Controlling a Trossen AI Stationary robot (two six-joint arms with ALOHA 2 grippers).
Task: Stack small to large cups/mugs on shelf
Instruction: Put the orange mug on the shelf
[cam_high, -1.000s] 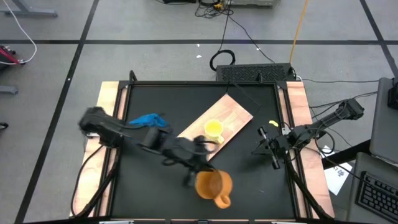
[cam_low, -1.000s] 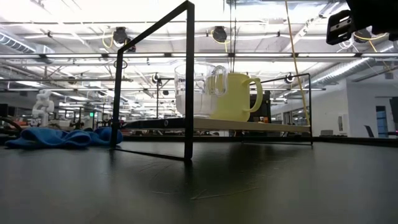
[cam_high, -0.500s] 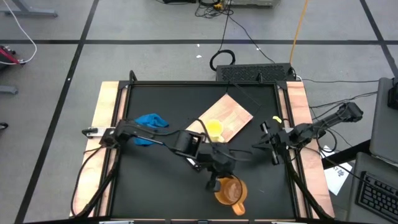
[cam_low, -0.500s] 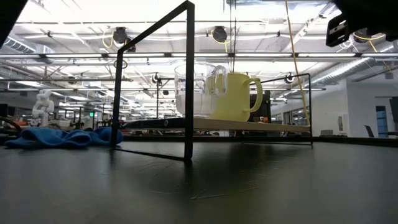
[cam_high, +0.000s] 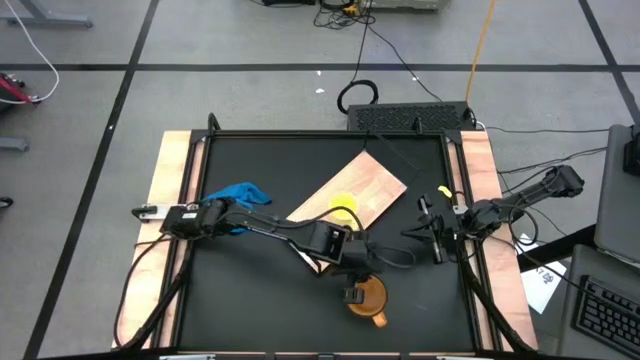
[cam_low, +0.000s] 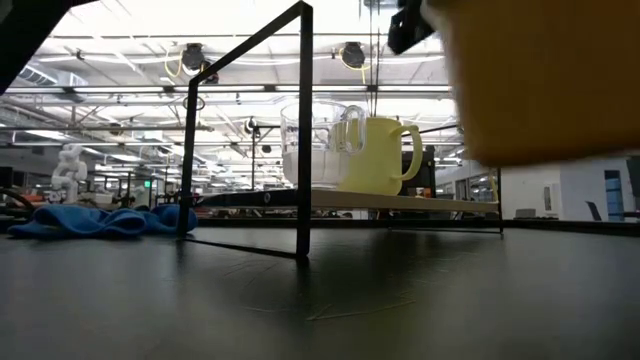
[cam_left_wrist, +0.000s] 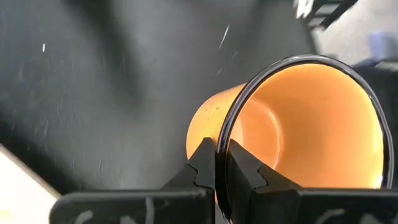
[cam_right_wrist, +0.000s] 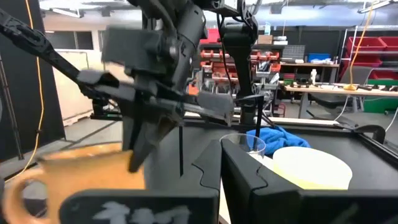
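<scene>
While the left gripper (cam_left_wrist: 219, 163) pinches the orange mug's (cam_left_wrist: 292, 127) rim above the table (cam_high: 240, 290), the right gripper (cam_high: 432, 232) waits nearby. Whether its fingers are parted is unclear.

Overhead view was evenly lit, floor pale, black tabletop (cam_high: 250, 290) matte with almost no cast shadows. Low view was strongly backlit: ceiling strip lights (cam_low: 180, 18) blown out to white, tabletop dark with faint sheen, clear glass cup (cam_low: 312, 146) and yellow cup (cam_low: 385, 155) sharp, orange-brown cup (cam_low: 540, 80) a close, unfocused smear. Left wrist view showed motion streaks on the tabletop and a bright glare line along that cup's rim. Right wrist view was dim indoors, left arm (cam_right_wrist: 155, 68) blurred, near fingers (cam_right_wrist: 261, 180) soft
</scene>
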